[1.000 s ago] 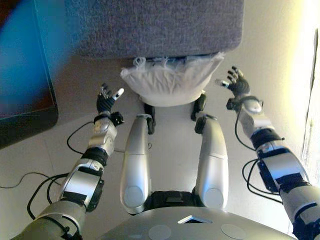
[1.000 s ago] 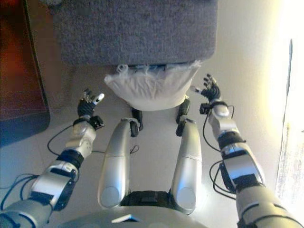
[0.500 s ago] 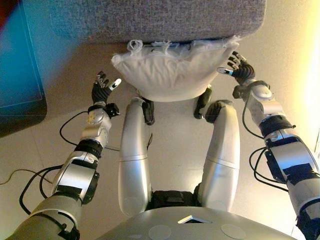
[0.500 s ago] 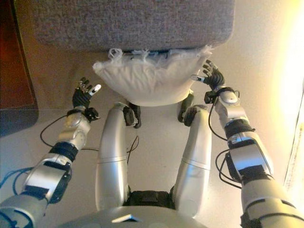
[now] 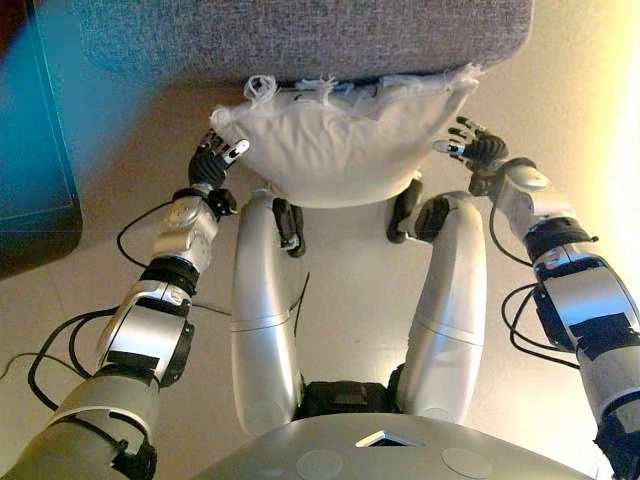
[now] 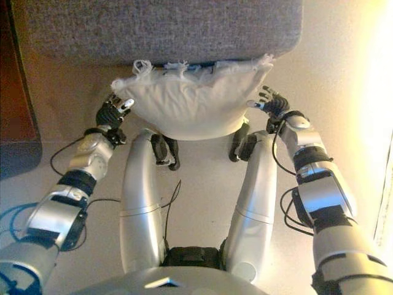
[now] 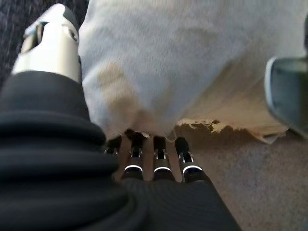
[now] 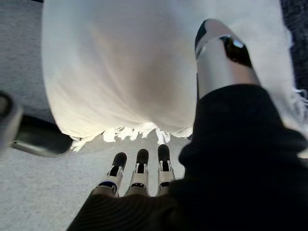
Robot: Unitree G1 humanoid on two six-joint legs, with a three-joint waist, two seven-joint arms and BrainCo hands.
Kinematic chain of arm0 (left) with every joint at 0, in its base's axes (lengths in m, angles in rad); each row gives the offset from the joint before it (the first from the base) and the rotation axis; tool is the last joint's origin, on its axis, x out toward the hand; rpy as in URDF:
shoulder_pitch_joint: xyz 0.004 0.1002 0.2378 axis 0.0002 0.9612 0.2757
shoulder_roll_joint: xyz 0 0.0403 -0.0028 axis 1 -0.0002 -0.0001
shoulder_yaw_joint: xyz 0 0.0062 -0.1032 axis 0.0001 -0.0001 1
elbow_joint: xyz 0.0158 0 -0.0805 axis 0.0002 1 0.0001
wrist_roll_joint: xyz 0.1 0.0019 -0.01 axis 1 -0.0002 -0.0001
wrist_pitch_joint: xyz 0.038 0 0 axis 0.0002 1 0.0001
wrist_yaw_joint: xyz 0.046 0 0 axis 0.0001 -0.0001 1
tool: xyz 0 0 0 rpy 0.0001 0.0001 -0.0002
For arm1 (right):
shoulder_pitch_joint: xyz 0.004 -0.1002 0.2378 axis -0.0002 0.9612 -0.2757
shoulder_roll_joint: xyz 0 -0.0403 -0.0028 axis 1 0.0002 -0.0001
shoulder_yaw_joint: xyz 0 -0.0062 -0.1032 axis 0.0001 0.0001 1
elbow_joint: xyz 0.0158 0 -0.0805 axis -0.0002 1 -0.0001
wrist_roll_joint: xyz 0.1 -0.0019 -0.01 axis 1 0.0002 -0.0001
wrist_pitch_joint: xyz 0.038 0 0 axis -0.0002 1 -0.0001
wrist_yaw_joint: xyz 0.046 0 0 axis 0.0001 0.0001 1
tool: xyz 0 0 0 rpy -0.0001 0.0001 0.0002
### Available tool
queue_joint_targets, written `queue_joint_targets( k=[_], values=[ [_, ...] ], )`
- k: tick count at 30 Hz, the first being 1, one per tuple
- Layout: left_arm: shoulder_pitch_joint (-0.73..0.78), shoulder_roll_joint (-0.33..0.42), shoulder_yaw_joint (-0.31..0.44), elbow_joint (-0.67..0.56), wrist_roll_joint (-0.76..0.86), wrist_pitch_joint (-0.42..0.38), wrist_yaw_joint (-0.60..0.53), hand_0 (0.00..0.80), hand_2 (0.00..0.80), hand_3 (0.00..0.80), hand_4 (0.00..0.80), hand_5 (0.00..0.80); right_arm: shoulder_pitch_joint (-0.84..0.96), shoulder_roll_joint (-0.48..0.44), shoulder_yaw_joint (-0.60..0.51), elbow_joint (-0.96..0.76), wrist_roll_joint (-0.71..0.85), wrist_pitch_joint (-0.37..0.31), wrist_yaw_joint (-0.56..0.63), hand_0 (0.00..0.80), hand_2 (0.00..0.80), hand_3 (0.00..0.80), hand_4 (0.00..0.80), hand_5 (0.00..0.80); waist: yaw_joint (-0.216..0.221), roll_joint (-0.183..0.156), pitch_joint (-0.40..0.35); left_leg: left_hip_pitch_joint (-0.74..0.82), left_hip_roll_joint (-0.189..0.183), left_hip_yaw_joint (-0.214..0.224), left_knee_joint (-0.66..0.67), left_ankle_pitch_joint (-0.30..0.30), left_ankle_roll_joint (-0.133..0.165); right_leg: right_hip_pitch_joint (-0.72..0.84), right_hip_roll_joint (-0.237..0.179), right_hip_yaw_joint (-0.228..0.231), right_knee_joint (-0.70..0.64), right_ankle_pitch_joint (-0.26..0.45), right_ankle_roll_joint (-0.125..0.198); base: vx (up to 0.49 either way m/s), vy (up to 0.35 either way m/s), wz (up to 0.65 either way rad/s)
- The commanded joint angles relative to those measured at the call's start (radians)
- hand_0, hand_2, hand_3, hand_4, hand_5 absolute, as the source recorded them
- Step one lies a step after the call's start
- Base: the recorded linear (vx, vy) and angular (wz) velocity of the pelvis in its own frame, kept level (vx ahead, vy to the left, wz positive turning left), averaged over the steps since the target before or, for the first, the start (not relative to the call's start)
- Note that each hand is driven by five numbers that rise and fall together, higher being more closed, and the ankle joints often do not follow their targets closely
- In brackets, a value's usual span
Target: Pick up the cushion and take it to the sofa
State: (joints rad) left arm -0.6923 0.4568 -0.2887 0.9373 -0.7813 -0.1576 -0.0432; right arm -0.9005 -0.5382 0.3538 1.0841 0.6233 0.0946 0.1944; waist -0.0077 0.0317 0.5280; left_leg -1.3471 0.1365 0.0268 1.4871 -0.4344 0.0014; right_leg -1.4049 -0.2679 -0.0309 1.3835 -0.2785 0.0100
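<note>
Lying on the floor (image 5: 140, 120) just in front of the grey sofa (image 5: 300, 35), the white cushion (image 5: 340, 140) has its fringed far edge touching or slightly under the sofa's front; I cannot tell which. Both hands are at its two ends, one on each side.

Left hand (image 5: 210, 165): at the cushion's left corner. In the left wrist view the fingers (image 7: 159, 149) are straight and side by side, w/ dark tips right at the cushion's lower edge, where the fringe hangs. The thumb (image 7: 50, 43) stands apart from them, beside the cushion's side and the dark sofa fabric. The fingers are spread wide from the thumb, nothing is pinched. The tips look to touch the cloth, but I cannot say for sure.

Right hand (image 5: 478, 150): at the cushion's right end, near the corner. In the right wrist view its fingers (image 8: 139, 166) are also straight, tips just short of the white fringe, w/ a strip of floor showing betw. them and the cloth. The thumb (image 8: 219, 53) is raised apart from them and shows over the cushion's white face; contact not clear. Also wide, holding nothing.

Cushion is thus betw. the two hands, approx. centred, on the floor, not lifted.
</note>
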Motion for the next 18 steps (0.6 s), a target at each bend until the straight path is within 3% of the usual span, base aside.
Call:
queue_joint_targets(
  k=[1, 6, 11, 18],
  values=[
    [-0.023, -0.002, -0.001, 0.028, -0.040, -0.003, -0.007, 0.000, 0.000, 0.000, 0.000, 0.000, -0.032, -0.019, 0.008, 0.025, 0.047, -0.011, -0.040, 0.000, 0.000, 0.000, 0.000, 0.000, -0.010, 0.057, -0.018, 0.014, 0.030, 0.006, -0.033, 0.020, 0.009, 0.072, 0.009, 0.100, -0.026, -0.013, -0.010, 0.042, -0.011, 0.02],
    [-0.042, -0.013, -0.008, 0.035, -0.026, -0.008, -0.011, 0.000, 0.000, 0.000, 0.000, 0.000, -0.035, -0.005, -0.006, 0.019, 0.057, -0.014, -0.045, 0.000, 0.000, 0.000, 0.000, 0.000, -0.013, 0.053, -0.011, 0.020, 0.030, 0.006, -0.032, 0.015, 0.011, 0.079, 0.011, 0.096, -0.027, -0.015, -0.013, 0.014, -0.001, -0.01],
    [-0.053, -0.009, -0.026, 0.024, -0.024, 0.015, 0.011, 0.000, 0.000, 0.000, 0.000, 0.000, -0.045, -0.011, 0.033, -0.030, 0.035, -0.037, 0.060, 0.000, 0.000, 0.000, 0.000, 0.000, -0.010, 0.052, -0.009, 0.021, 0.029, 0.008, -0.022, 0.003, 0.012, 0.078, 0.004, 0.095, -0.019, -0.022, -0.016, 0.000, 0.000, 0.00],
    [-0.081, 0.003, -0.017, 0.106, -0.029, 0.025, -0.001, 0.000, 0.000, 0.000, 0.000, 0.000, -0.088, -0.013, 0.099, -0.029, 0.036, -0.041, 0.105, 0.000, 0.000, 0.000, 0.000, 0.000, -0.008, 0.050, -0.009, 0.032, 0.038, 0.010, -0.003, -0.015, 0.012, 0.083, -0.007, 0.093, 0.007, -0.043, -0.024, 0.000, 0.000, 0.00]
  ],
)
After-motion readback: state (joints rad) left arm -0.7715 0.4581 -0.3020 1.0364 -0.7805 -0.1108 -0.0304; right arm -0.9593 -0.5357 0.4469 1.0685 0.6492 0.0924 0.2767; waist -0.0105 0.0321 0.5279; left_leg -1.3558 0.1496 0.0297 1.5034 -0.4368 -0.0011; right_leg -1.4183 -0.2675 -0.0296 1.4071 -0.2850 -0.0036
